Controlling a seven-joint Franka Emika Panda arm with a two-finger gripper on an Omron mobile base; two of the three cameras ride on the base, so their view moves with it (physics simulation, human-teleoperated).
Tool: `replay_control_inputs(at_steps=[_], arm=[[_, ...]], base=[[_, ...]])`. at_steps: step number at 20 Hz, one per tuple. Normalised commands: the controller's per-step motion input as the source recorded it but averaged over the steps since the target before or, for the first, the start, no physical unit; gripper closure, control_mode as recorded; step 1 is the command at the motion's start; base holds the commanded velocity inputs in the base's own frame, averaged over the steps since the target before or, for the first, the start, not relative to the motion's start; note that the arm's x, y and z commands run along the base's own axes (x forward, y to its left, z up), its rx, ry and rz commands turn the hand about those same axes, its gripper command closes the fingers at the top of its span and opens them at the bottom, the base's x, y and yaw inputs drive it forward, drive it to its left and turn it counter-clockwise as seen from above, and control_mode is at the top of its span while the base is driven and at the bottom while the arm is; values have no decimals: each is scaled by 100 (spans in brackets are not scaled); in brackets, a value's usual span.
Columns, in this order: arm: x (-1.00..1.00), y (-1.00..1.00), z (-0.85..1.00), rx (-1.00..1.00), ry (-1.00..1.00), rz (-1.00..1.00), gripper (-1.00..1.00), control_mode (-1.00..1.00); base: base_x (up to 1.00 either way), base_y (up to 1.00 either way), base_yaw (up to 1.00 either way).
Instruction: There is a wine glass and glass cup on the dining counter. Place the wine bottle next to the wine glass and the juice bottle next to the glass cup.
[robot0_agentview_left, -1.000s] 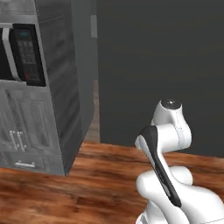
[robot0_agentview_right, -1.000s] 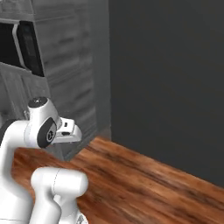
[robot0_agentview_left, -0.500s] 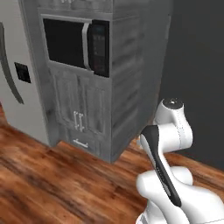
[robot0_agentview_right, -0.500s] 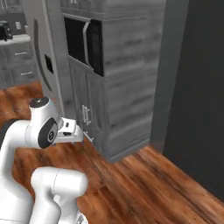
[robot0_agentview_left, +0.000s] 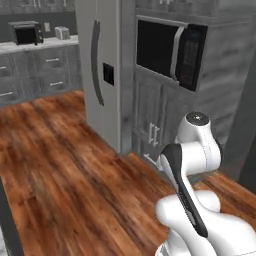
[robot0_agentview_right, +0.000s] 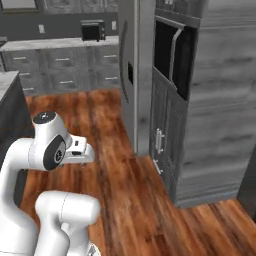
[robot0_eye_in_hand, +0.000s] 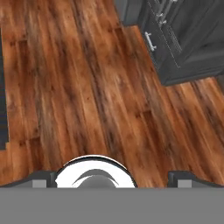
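Dining counter edge (robot0_agentview_right: 9, 80) now at left, fridge (robot0_agentview_left: 102, 70) newly ahead, jaws wide apart, empty

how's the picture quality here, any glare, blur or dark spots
Left base view: soft all over, pale sheen on the tall grey fridge door, black built-in microwave dark inside. Right base view: even flat light, back counter dim. Hand view: reddish wood plank floor grain smeared, no hard shadows.
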Motion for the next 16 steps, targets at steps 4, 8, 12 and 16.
replay_control_inputs(at_steps=[4, 8, 12, 16], arm=[[0, 0, 0, 0, 0, 0, -100, 100], [0, 0, 0, 0, 0, 0, -100, 100], [0, 0, 0, 0, 0, 0, -100, 100], [0, 0, 0, 0, 0, 0, -100, 100]], base=[[79, 0, 39], [87, 1, 31], [89, 5, 29], [85, 5, 30]])
